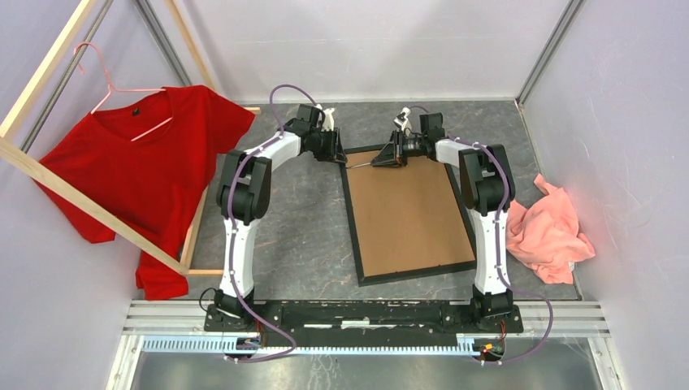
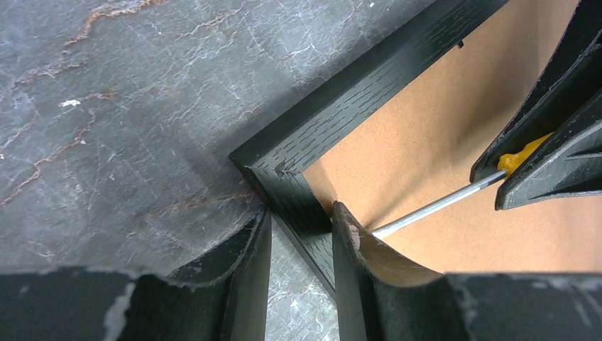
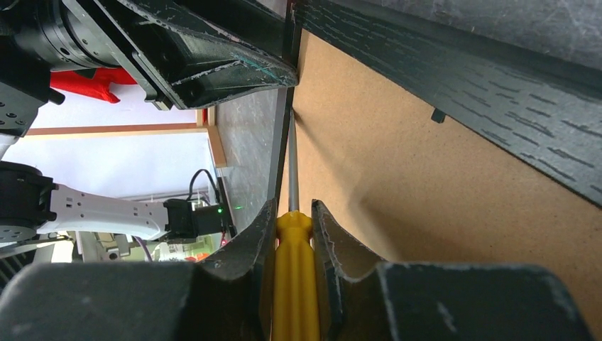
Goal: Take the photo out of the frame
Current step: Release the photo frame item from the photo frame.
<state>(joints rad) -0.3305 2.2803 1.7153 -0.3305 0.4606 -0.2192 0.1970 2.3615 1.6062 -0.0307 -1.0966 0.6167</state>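
Note:
The black frame [image 1: 414, 272] lies face down on the grey table, its brown backing board [image 1: 406, 215] up. The photo is hidden under the board. My left gripper [image 1: 340, 154] sits at the frame's far left corner. In the left wrist view its jaws [image 2: 300, 220] straddle the frame's left rail [image 2: 341, 106], shut on it. My right gripper [image 1: 382, 157] is shut on a yellow-handled screwdriver [image 3: 292, 270]. The steel shaft [image 2: 433, 206] lies over the board [image 3: 426, 199], and its tip reaches the inner edge of the frame beside the left fingers.
A red T-shirt [image 1: 154, 162] hangs on a pink hanger from a pale wooden rack [image 1: 49, 175] at the left. A crumpled pink cloth [image 1: 548, 231] lies right of the frame, beside the right arm. Walls close in the table on three sides.

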